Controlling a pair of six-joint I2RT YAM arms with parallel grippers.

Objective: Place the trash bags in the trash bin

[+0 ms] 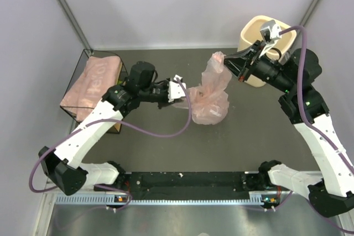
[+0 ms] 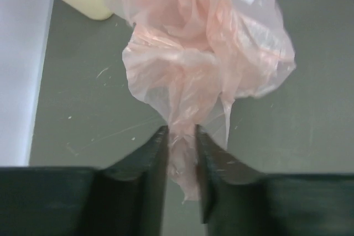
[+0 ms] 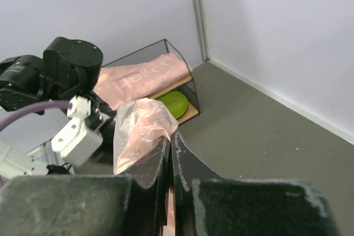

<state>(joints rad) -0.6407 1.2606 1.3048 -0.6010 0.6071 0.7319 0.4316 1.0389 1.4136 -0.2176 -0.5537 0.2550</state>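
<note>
Spanning the grey counter (image 1: 166, 153): two arms, one film bag between them.

Wire-framed box (image 3: 188, 115), far left: holds a folded pink stack (image 1: 91, 84). Pale lettering on top, looks like "Hero", not fully legible.

Trash bin (image 1: 251, 34), cream, upright at far right.

Trash bag (image 1: 213, 98), mid-counter, left of the bin, not in it. Long axis far-to-near, far end raised toward the bin.

Right gripper (image 1: 228, 59): jaws clamped on the bag's far end.

Left gripper (image 1: 185, 91): jaws narrowed, pinching a bunched tail at its left edge.
</note>
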